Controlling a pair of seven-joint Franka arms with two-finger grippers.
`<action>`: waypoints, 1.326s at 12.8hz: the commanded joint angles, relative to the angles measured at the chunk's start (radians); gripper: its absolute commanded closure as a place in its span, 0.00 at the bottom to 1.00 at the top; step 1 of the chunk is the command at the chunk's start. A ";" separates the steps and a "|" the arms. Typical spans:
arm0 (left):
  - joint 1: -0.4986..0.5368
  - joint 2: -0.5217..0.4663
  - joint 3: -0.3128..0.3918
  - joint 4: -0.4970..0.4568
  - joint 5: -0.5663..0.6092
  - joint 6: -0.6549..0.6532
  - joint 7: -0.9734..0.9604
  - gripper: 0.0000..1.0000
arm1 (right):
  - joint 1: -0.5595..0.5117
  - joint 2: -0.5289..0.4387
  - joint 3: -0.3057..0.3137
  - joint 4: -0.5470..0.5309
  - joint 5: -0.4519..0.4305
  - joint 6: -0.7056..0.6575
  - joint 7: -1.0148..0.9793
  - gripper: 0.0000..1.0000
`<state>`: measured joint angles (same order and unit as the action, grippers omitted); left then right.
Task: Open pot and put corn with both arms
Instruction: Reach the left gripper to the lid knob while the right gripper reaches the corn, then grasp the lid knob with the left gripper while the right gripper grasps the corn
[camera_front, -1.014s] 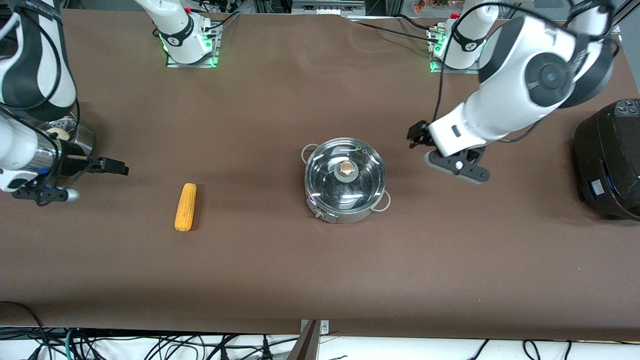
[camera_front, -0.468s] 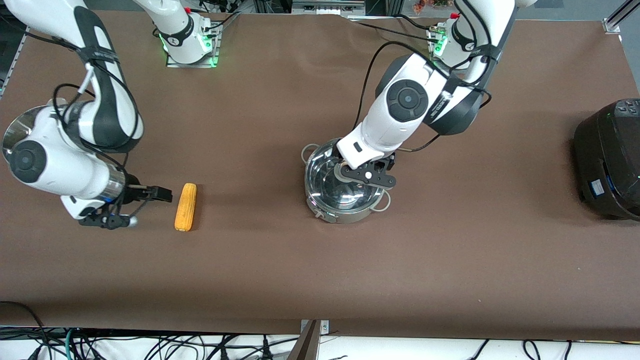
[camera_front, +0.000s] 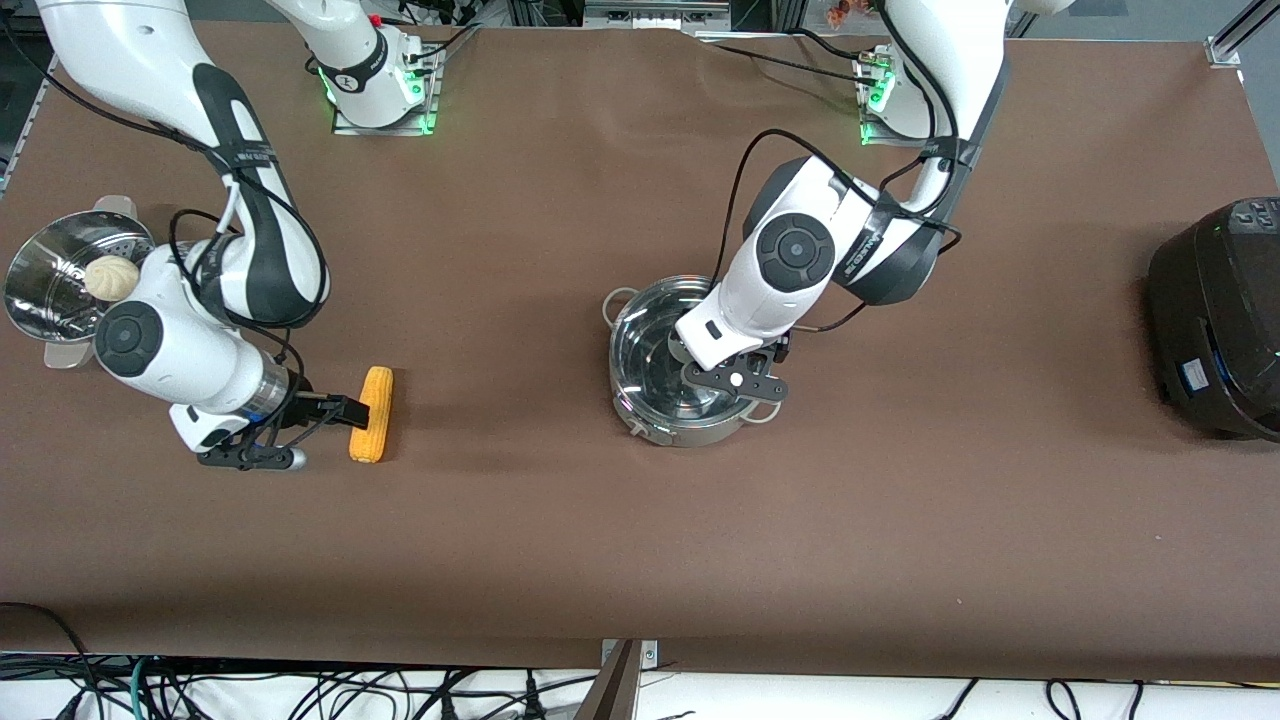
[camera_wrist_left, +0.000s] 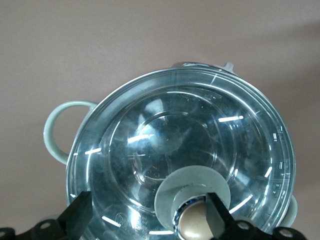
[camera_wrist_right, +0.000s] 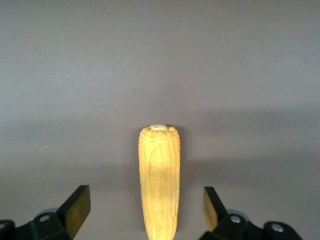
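Corn (camera_front: 372, 414) below open right end effector (camera_wrist_right: 142, 207)

The pot (camera_front: 688, 365) stands mid-desk (camera_front: 640, 540), its lid (camera_wrist_left: 185, 160) on it. The left tool (camera_front: 722, 372) hangs over the pot, fingers (camera_wrist_left: 77, 217) apart, one beside the lid's knob (camera_wrist_left: 192, 217). From the pot, the corn (camera_front: 371, 413) lies well toward the right arm's end, slightly nearer the front camera. The right tool (camera_front: 345, 412) hangs well above the corn, fingers (camera_wrist_right: 75, 207) spread. The steamer bowl (camera_front: 50, 285), a bun (camera_front: 108, 277) in it, lies past the corn at that end. The cooker (camera_front: 1215, 320) stands at the left arm's end.
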<state>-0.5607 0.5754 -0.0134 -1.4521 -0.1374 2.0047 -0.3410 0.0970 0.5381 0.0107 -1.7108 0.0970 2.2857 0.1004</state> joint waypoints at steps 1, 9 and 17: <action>-0.005 0.014 0.003 0.039 0.007 -0.011 -0.012 0.00 | 0.006 0.016 -0.005 -0.042 0.004 0.085 0.010 0.00; -0.022 0.020 0.003 0.041 -0.050 -0.011 -0.016 0.00 | 0.033 0.059 -0.003 -0.144 0.003 0.245 0.005 0.00; -0.050 0.041 0.004 0.041 -0.039 -0.009 -0.013 0.26 | 0.040 0.079 -0.005 -0.156 0.003 0.276 -0.010 0.00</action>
<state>-0.5993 0.6039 -0.0194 -1.4418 -0.1652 2.0039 -0.3495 0.1350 0.6129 0.0092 -1.8579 0.0970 2.5381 0.1003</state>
